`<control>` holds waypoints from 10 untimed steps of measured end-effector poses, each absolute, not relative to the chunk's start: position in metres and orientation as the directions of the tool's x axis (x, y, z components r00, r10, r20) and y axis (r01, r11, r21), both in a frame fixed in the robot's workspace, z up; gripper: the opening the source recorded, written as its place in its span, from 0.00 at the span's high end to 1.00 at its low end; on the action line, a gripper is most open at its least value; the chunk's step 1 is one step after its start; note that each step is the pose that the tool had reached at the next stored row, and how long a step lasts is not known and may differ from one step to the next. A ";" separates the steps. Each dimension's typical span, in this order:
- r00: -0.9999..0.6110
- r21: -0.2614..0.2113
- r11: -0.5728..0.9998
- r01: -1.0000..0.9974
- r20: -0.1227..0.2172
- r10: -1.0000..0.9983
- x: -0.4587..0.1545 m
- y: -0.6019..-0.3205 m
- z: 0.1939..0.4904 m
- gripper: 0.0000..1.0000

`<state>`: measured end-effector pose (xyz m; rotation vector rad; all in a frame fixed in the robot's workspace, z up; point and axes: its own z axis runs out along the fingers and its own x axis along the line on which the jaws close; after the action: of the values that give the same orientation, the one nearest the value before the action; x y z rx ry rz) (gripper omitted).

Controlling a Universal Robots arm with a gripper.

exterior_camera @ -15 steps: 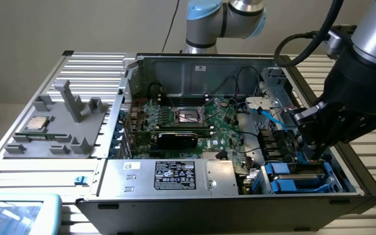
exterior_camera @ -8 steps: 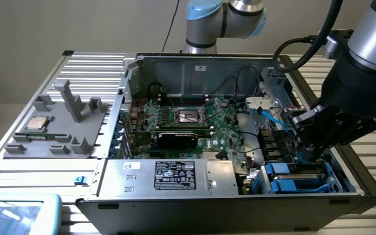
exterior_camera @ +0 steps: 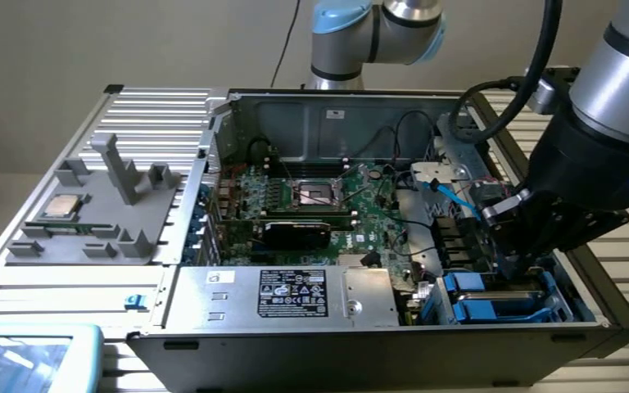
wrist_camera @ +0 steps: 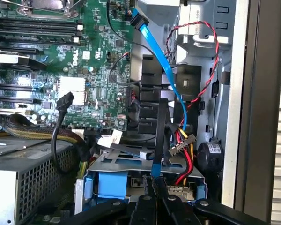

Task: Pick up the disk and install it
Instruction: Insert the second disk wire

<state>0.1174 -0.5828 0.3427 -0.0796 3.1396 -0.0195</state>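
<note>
The disk (exterior_camera: 487,296) lies in the drive bay at the front corner of the open computer case, on the exterior view's right. Its blue carrier (wrist_camera: 107,183) shows under a grey metal plate (wrist_camera: 131,161). My gripper (exterior_camera: 508,266) reaches down into the case right above that bay. In the wrist view its black fingers (wrist_camera: 145,211) are pressed together, so the gripper (wrist_camera: 155,197) is shut. A thin black cable with a blue end (wrist_camera: 155,168) runs down to the fingertips. I cannot tell whether it is pinched between them.
The green motherboard (exterior_camera: 314,205) fills the case floor, with a silver power supply (exterior_camera: 292,296) at the front. A blue data cable (wrist_camera: 159,56), red-black wires (wrist_camera: 215,51) and a power plug (wrist_camera: 180,143) crowd the bay. A grey fixture holds a processor chip (exterior_camera: 63,206) outside the case.
</note>
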 end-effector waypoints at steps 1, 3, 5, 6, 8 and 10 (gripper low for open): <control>-0.999 -0.012 0.999 -0.051 -0.001 -0.051 0.117 -0.583 0.341 0.89; -0.999 -0.013 0.999 -0.052 -0.001 -0.052 0.117 -0.583 0.338 0.89; -0.999 -0.013 0.999 -0.052 -0.001 -0.052 0.117 -0.583 0.338 0.89; -0.999 -0.012 0.999 -0.052 -0.001 -0.052 0.117 -0.583 0.337 0.89; -0.999 -0.012 0.999 -0.052 -0.001 -0.052 0.117 -0.583 0.338 0.89; -0.999 -0.011 0.999 -0.052 -0.001 -0.052 0.117 -0.583 0.338 0.89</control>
<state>0.1174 -0.5828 0.3384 -0.0821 3.1395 -0.0178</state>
